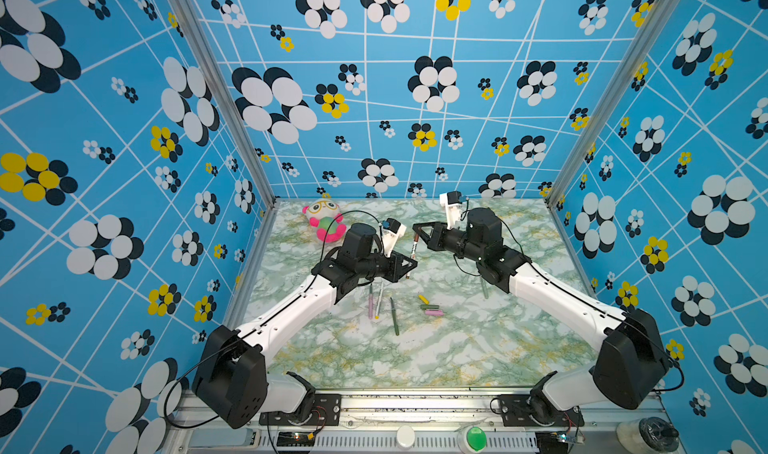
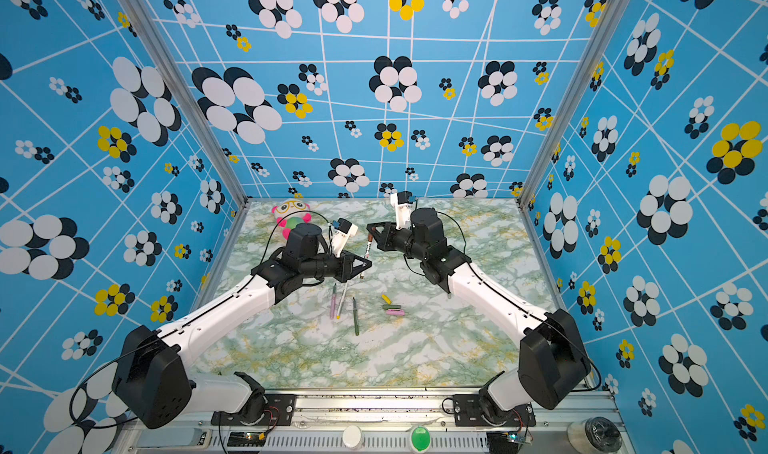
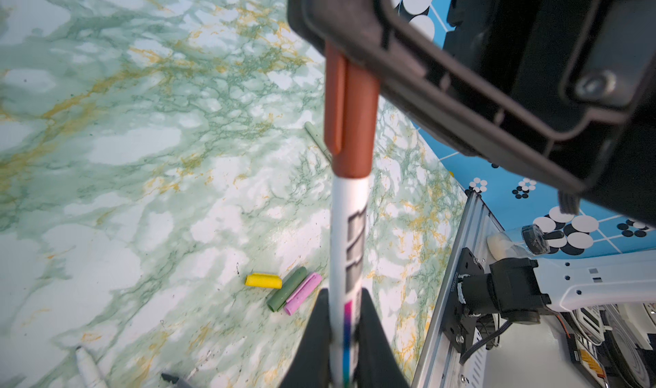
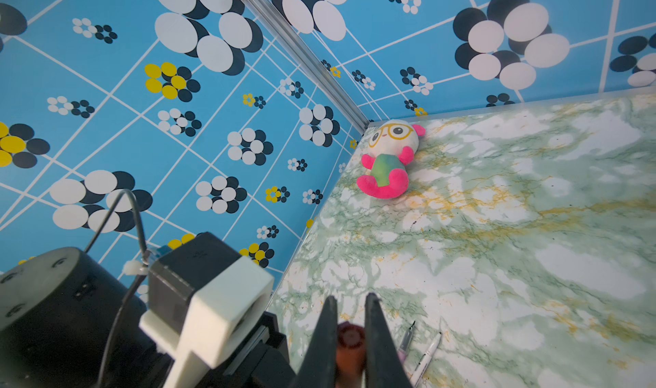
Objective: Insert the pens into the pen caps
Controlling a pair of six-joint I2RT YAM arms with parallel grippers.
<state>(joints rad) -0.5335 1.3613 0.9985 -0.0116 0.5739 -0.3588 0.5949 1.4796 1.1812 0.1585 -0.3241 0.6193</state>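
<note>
2 high front views share the whole table (image 1: 457, 348); 2 wrist views skim it closely.

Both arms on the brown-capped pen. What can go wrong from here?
1. Left gripper and right gripper both clamp one stiff pair, white pen in brown cap: a sideways pull could bend or slip it.
2. Pink pen lies loose near the left gripper; setting down there may knock it.

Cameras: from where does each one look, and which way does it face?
Top views: high at the front, looking down at the table; both arms show, left gripper and right gripper.
Left wrist: behind the left gripper's fingers, looking along the white pen to the brown cap.
Right wrist: behind the right gripper's fingers, facing the plush toy in the far corner; the left arm's camera mount shows.
All share the brown cap.
</note>
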